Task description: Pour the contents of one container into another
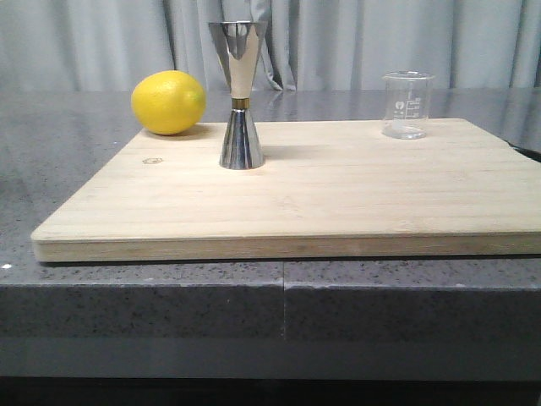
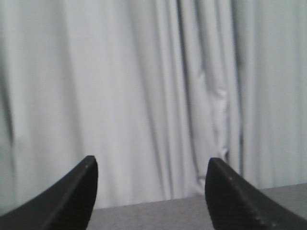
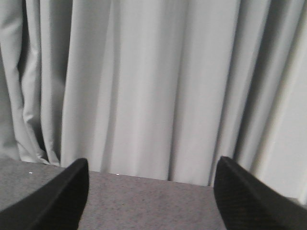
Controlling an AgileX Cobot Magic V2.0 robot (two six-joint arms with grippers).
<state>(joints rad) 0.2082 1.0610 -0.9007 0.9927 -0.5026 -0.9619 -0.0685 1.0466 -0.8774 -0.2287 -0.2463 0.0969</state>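
A small clear glass beaker point(image 1: 407, 105) with white printed marks stands upright at the far right of the wooden board point(image 1: 296, 203). The shiny steel hourglass jigger point(image 1: 240, 95) with a gold band at its waist stands upright at the board's far left-centre. Neither arm shows in the front view. In its wrist view my left gripper point(image 2: 151, 165) is open, nothing between its dark fingers, facing the curtain. My right gripper point(image 3: 152, 165) is likewise open and empty, facing curtain and grey counter. Neither wrist view shows the beaker or the jigger.
A yellow lemon point(image 1: 169, 102) lies at the board's far left corner, beside the jigger. The board rests on a speckled grey counter point(image 1: 152, 296). A pale pleated curtain point(image 1: 101, 42) hangs behind. A dark object point(image 1: 526, 152) touches the board's right edge.
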